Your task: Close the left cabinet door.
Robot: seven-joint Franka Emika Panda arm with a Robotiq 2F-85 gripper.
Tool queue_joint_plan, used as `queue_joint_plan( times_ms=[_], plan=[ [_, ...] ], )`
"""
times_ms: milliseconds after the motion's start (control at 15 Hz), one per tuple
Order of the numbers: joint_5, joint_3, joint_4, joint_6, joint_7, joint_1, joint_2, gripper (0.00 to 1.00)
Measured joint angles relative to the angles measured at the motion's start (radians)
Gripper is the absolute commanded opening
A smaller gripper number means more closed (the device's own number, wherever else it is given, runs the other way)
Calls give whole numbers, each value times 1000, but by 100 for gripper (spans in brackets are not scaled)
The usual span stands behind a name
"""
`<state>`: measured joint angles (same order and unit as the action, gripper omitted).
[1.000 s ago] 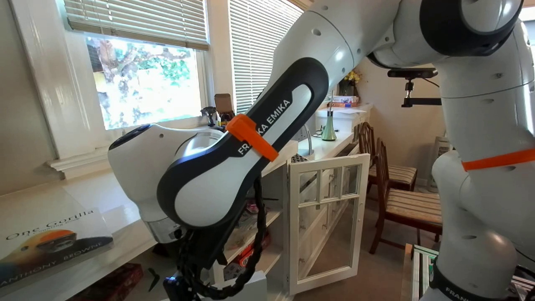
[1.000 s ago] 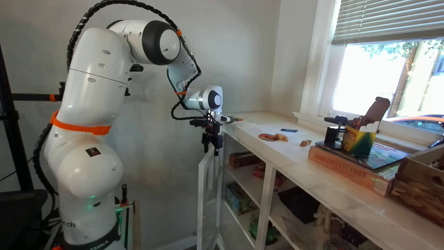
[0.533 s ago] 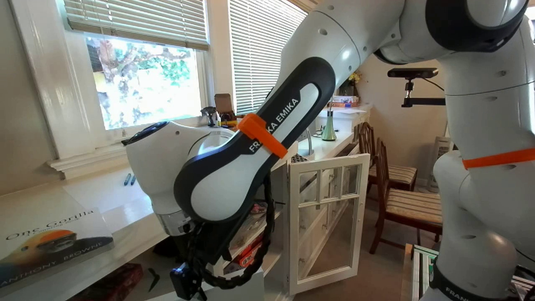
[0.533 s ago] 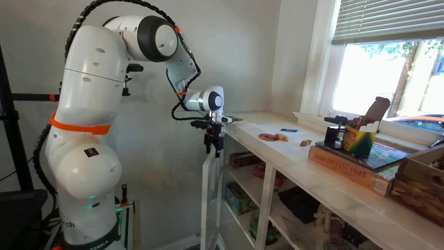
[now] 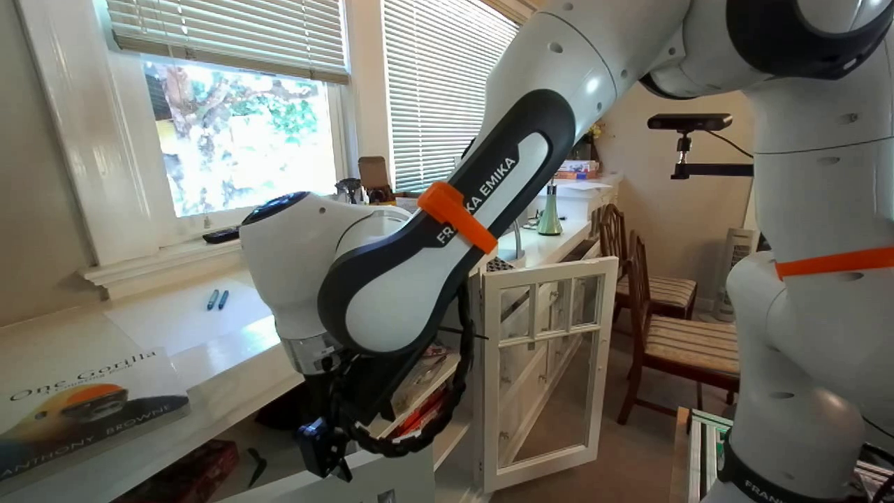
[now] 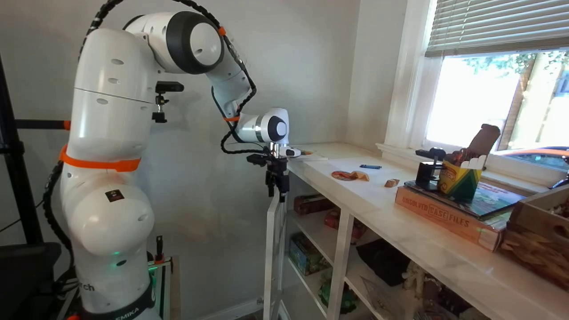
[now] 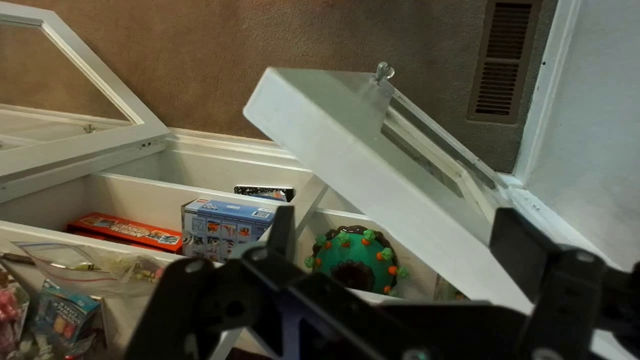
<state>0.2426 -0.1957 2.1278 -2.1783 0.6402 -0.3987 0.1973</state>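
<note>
The left cabinet door, white and framed with glass panes, stands part open. In an exterior view its narrow edge (image 6: pixel 269 258) shows below my gripper (image 6: pixel 276 197); in an exterior view only its upper part (image 5: pixel 401 478) shows at the bottom. In the wrist view the door (image 7: pixel 350 167) runs diagonally, with a clear knob (image 7: pixel 384 71) on its outer face and its hinge side near the wall at right. My open gripper (image 7: pixel 400 235) is at the door's top, one finger over the cabinet side, one overlapping the outer-face side. Whether they touch it I cannot tell.
The matching right door (image 5: pixel 492 391) stands open; it also shows in the wrist view (image 7: pixel 95 145). The white counter (image 6: pixel 355 191) overhangs shelves holding boxes and a green toy (image 7: pixel 320 255). A book (image 5: pixel 91 405) lies on the counter. Chairs (image 5: pixel 688 342) stand beyond.
The left door has swung further toward the cabinet, its free edge moving right in an exterior view. My gripper has moved along with it. The right door has not moved.
</note>
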Motion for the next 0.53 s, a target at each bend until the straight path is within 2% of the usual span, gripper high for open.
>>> queue_joint_plan(
  times_ms=[533],
  plan=[
    [41,1,41,-40,50,23,-37,100]
  ],
)
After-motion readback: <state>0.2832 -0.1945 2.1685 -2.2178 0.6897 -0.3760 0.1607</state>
